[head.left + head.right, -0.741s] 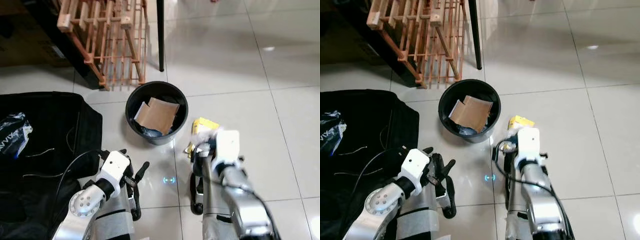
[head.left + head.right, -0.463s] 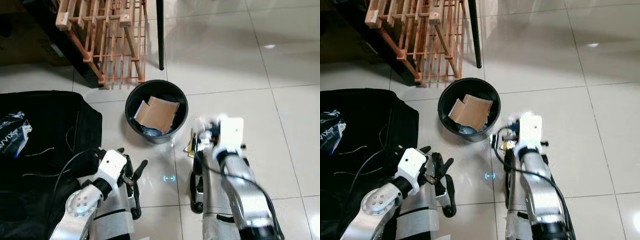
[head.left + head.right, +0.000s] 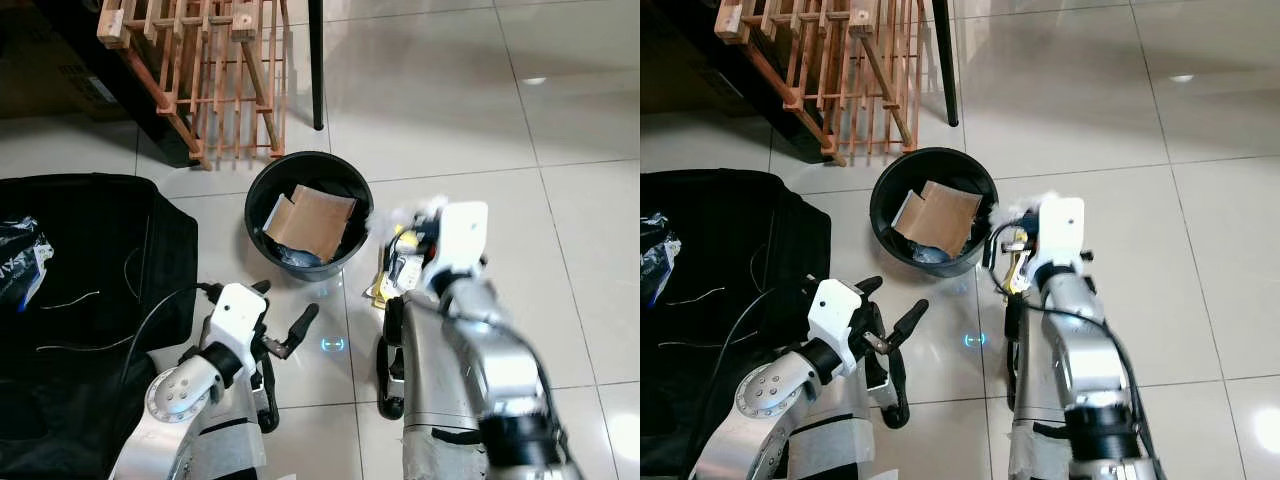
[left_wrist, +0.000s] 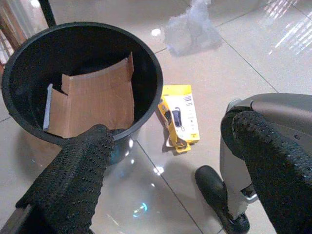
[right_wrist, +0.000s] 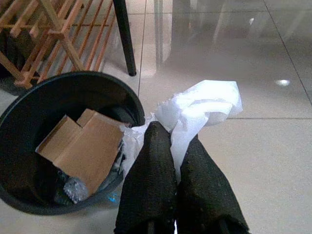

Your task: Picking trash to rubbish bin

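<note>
One claw (image 5: 171, 146) grips white plastic (image 5: 200, 107) beside bin (image 5: 29, 102).

We are in a home room with a glossy pale tiled floor (image 3: 600, 120). A wooden slatted rack (image 3: 215, 75) leans by dark furniture, a black bag (image 3: 80, 280) lies open, and a black bin (image 3: 307, 215) holds cardboard (image 3: 315, 222).

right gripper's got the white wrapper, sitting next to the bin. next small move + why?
Probably carry the right gripper a little toward the robot's left, over the black bin, before opening. Its fingers are shut on the crumpled white wrapper, which hangs beside the rim above floor tile, so a release now would likely miss. The bin mouth is open, with cardboard inside.
</note>
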Controlling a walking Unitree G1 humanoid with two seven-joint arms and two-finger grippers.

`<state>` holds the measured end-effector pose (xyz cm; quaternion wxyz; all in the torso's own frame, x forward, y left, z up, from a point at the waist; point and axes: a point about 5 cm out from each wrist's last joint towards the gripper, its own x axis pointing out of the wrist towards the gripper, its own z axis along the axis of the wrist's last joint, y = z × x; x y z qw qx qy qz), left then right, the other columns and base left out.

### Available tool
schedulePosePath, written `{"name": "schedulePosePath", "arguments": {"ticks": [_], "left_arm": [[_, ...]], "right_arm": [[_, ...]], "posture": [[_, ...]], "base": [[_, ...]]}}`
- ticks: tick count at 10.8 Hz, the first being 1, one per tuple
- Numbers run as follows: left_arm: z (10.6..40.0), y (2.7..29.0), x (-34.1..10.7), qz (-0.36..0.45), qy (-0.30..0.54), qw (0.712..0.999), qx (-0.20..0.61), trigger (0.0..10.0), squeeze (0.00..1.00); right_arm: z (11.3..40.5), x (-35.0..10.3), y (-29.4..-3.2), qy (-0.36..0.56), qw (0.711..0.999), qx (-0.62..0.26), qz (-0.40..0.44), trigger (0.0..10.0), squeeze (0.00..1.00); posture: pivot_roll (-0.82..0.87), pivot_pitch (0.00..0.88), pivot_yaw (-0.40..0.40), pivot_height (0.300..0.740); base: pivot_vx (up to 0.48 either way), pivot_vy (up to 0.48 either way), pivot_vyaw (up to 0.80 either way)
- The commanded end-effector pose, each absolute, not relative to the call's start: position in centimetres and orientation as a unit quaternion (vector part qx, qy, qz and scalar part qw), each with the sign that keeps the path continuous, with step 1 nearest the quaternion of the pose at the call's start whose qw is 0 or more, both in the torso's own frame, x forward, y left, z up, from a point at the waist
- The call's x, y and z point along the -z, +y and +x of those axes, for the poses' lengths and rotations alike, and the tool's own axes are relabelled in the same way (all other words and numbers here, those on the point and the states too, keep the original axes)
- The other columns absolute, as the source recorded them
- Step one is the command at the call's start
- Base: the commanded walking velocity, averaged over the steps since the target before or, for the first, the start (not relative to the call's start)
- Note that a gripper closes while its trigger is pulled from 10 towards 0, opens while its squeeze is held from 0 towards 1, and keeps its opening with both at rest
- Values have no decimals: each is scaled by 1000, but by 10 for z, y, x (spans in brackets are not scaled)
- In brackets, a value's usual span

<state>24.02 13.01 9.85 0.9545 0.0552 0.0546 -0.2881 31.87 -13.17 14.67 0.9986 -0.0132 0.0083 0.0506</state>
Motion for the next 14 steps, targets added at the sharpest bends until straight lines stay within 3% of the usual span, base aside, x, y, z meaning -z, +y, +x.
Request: {"name": "schedulePosePath", "arguments": {"ticks": [1, 7, 14], "left_arm": [[233, 129, -92, 42, 76, 951, 296, 10000, 0], [223, 116, -106, 7, 81, 943, 324, 10000, 0], [212, 123, -110, 11, 96, 946, 311, 10000, 0]], "right_arm": [[317, -135, -130, 34, 997, -66, -1, 0, 0], [334, -130, -108, 57, 982, -160, 86, 0, 0], [362, -119, -85, 77, 975, -197, 72, 0, 0]], "posture": [[43, 539, 37, 572], [71, 568, 23, 572], [136, 594, 18, 572]], "base": [[0, 0, 0], [0, 0, 0], [0, 0, 0]]}}
